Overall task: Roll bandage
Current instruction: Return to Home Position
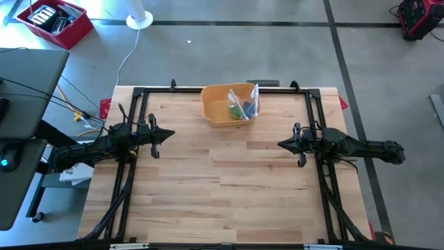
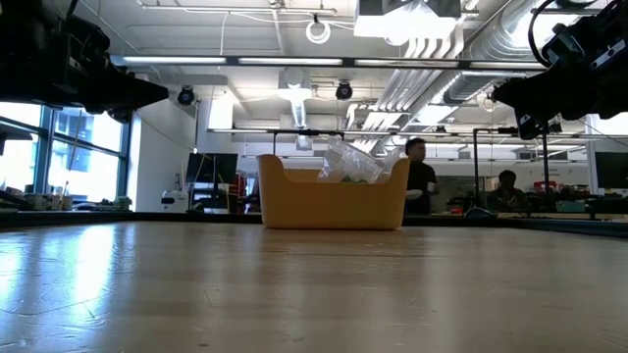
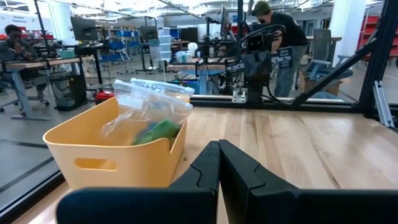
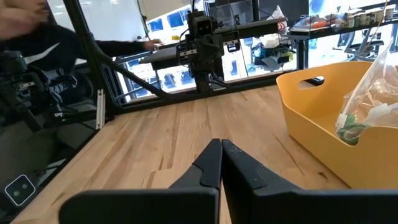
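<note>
At left of worktop [image 1: 222,187]: left claw [image 1: 169,133] held above surface, fingers pressed together, empty, parked posture. Far centre: yellow bin [image 1: 211,114] near far edge; zip bag [image 1: 250,103] with green bandage [image 1: 236,109] standing inside, judged stowed. Right side: right claw [image 1: 282,144] mirrors it, fingers together, empty. Task judged complete.

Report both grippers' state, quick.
Left gripper: shut, holding nothing, raised left of the yellow bin.
Right gripper: shut, holding nothing, raised right of the bin.
</note>
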